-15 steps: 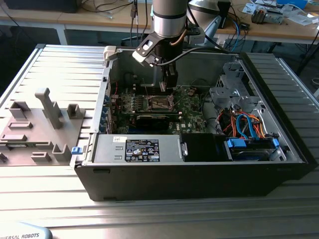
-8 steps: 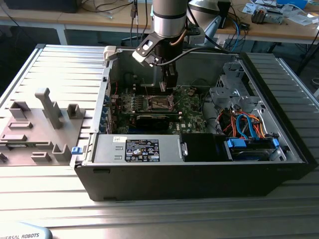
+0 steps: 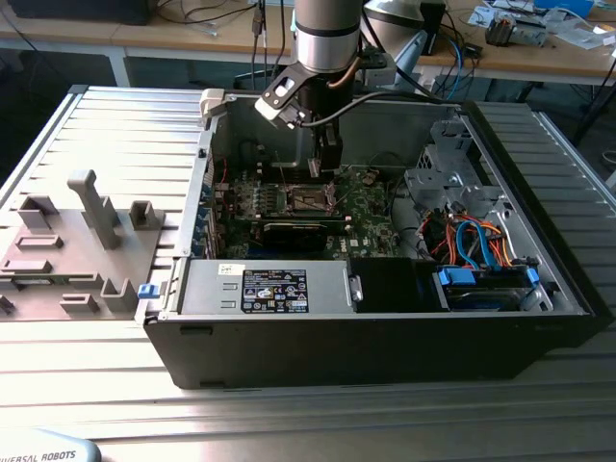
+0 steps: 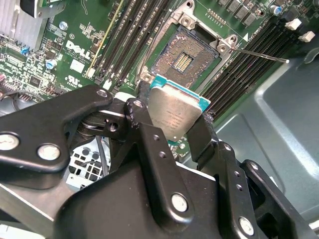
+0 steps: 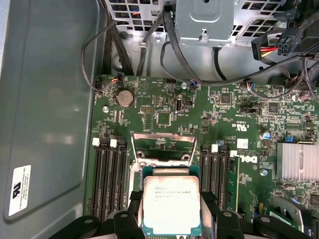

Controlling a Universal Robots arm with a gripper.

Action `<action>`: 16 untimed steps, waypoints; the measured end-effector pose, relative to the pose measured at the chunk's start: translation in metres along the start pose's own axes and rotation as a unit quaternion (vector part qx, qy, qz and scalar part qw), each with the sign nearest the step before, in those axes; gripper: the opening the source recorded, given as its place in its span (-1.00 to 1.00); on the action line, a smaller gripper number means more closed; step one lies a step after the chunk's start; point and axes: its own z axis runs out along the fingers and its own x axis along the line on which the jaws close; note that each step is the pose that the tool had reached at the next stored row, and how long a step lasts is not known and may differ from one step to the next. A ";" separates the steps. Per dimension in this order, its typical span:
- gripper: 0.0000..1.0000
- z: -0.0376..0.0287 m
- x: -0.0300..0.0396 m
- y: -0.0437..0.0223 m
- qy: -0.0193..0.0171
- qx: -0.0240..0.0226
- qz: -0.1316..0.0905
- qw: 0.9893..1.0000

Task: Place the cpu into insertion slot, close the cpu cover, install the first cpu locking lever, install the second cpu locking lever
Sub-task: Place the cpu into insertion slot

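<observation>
My gripper [image 4: 173, 119] is shut on the cpu [image 4: 175, 110], pinching its two opposite edges between black fingers [image 4: 143, 112]. The chip's silver-grey top with its green rim faces the camera in the first wrist view [image 5: 171, 203]. It hangs just above the insertion slot [image 4: 184, 59], a dark square socket with gold contacts and a silvery rim on the green board. The cpu cover [image 5: 164, 145], a thin metal frame, stands swung open at the socket's far side. A thin locking lever [image 4: 259, 55] sticks out beside the socket. In the exterior view the gripper [image 3: 325, 164] hovers over the slot [image 3: 310, 199] inside the case.
Black memory slots [image 5: 110, 179] flank the socket on both sides. A finned heatsink [image 5: 298, 162] sits on the board nearby. The open computer case [image 3: 289, 337] has a power supply along its front, cables [image 3: 472, 241] at the exterior view's right, and grey fixtures [image 3: 91, 212] left.
</observation>
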 end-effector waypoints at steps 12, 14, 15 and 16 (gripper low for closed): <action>0.08 0.0004 0.0000 0.0000 -0.001 0.000 0.012 1.000; 0.08 0.0005 0.0000 0.0000 -0.001 0.000 0.013 1.000; 0.08 0.0005 0.0000 -0.0001 -0.001 0.000 0.014 1.000; 0.08 0.0005 0.0000 0.0000 -0.001 0.000 0.014 1.000</action>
